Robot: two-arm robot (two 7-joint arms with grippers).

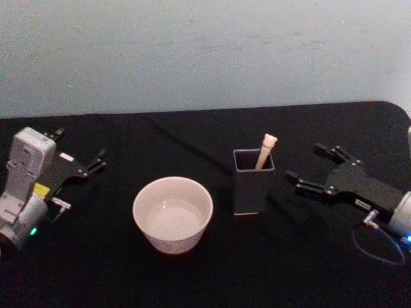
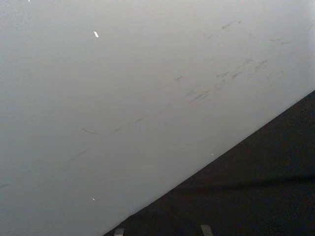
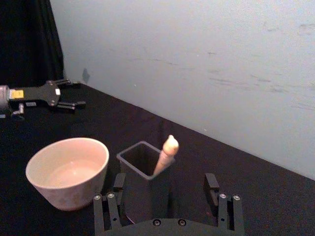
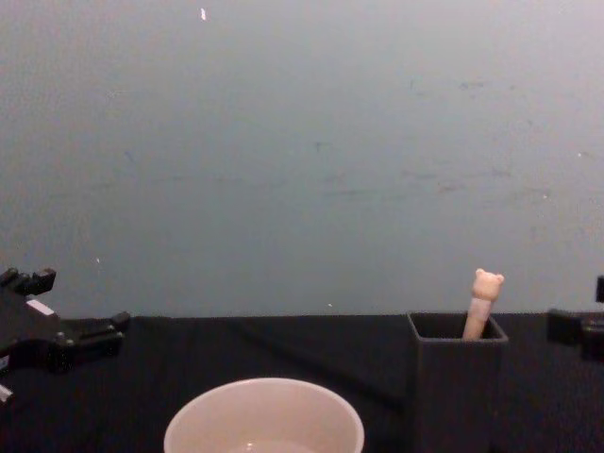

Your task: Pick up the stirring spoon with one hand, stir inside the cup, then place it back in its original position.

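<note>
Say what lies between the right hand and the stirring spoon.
Head view: between right hand and stirring spoon, bare cloth, then the holder wall.

Legible text: none.
The yellow sticker [image 1: 42, 190] and white tag [image 1: 66, 156] on the left arm [image 1: 27, 157] carry print too small to read.

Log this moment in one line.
stirring spoon: standing in holder | cup: left of holder | left gripper: open, parked | right gripper: open, near holder

A black-covered desk [image 1: 192, 138] carried a cream cup [image 1: 173, 215] mid-desk, with a dark holder box [image 1: 252, 186] just beside it, toward the right edge.
</note>
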